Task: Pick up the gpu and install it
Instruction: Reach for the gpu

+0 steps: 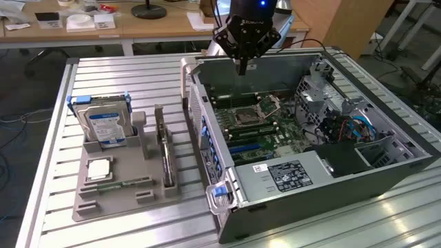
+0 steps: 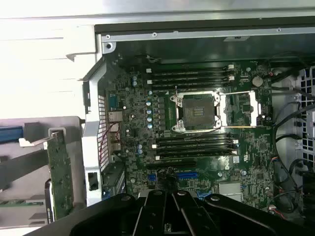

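Note:
The gpu (image 1: 165,155) is a thin dark card standing on its edge in a slot of the grey holder (image 1: 113,199), to the exterior view's left of the open computer case (image 1: 324,186). In the wrist view the gpu (image 2: 61,184) shows as a greenish board with a silver bracket end. My gripper (image 1: 242,70) hangs over the inside of the case, well apart from the card. Its fingers are shut together with nothing between them. From the wrist, my gripper (image 2: 169,189) points down over the motherboard (image 2: 197,147) near the blue slots.
A silver hard drive (image 1: 105,126) with a blue-white label stands upright in the holder. A small processor chip (image 1: 98,169) and a memory stick (image 1: 117,185) lie on it. Cables (image 1: 348,126) and a drive cage fill the case's right side. A desk with clutter stands behind.

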Robot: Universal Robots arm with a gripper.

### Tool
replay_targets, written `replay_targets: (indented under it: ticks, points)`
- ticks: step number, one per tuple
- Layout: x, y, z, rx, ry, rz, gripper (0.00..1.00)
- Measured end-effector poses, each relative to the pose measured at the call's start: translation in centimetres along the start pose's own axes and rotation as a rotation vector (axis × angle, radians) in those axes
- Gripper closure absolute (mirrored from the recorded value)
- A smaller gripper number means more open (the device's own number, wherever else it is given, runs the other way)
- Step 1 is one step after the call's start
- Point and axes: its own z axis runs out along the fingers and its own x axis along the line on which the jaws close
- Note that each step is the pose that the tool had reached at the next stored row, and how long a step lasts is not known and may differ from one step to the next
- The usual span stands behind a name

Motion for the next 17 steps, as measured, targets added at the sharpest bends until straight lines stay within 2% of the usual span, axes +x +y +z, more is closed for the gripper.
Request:
replay_targets:
  ticks: [10,17]
  points:
    - [0.02,0.0,0.0,0.0,0.0,0.0,0.89]
    - [0.66,-0.05,-0.02,0.0001,0.0,0.0,0.89]
